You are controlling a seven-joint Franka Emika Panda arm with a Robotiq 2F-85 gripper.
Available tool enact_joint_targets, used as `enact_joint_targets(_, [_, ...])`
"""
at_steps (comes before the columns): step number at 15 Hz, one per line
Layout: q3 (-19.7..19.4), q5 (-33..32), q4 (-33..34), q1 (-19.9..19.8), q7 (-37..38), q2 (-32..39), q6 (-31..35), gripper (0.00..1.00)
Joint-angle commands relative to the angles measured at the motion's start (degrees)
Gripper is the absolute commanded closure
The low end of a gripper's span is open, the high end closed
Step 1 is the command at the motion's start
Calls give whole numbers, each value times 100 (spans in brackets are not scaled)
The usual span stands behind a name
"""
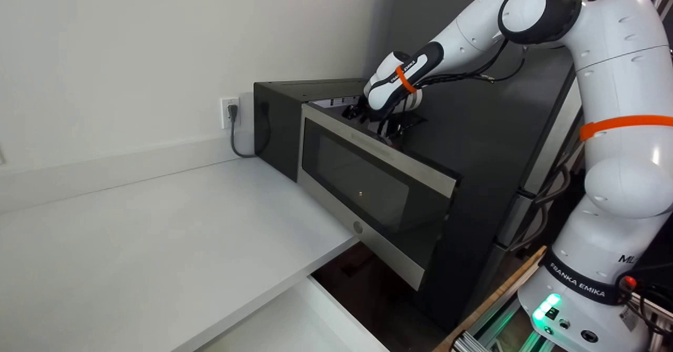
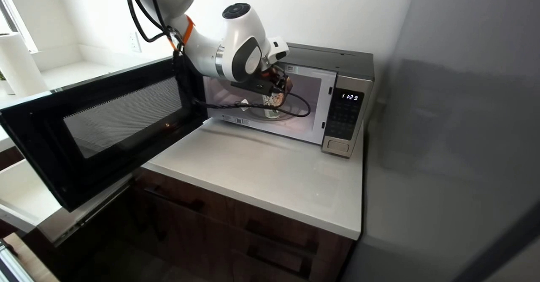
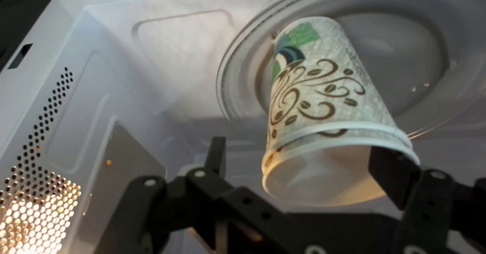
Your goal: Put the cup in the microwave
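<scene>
The cup (image 3: 322, 94) is a white paper cup with brown swirls and a green patch; a doubled rim shows, like two nested cups. It stands on the glass turntable (image 3: 235, 94) inside the microwave (image 2: 337, 60), and shows in an exterior view (image 2: 272, 100), partly covered by a cable. My gripper (image 3: 300, 151) is inside the microwave, open around the cup's rim. One finger reaches into the cup's mouth at the right; the other is outside at the left, apart from the wall. The microwave also shows in an exterior view (image 1: 284, 126); its open door hides the cup there.
The microwave door (image 2: 122, 113) is swung wide open beside the arm. A white counter (image 2: 261, 159) lies under the microwave. An open drawer (image 1: 294, 315) sits below the counter. A grey fridge side (image 2: 455, 126) stands close by the microwave.
</scene>
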Motion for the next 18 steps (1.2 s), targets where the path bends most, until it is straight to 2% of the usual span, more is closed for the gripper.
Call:
enact_joint_targets(1, [23,135,-52,-35,-196,-39,293,0])
enact_joint_targets(4, [-175,93,-181,44,-172,-90,751,0])
enact_joint_targets(7, [-162,137,-278,-15,-251,-77,1282,0])
enact_joint_targets(11, [113,163,-470,-209,-275,-147,1524,0])
enact_joint_targets(14, [507,-65,-586,-560,-239,-189,1712,0])
enact_joint_targets(18, [430,-190,-862,-519,-468,-298,1988,0])
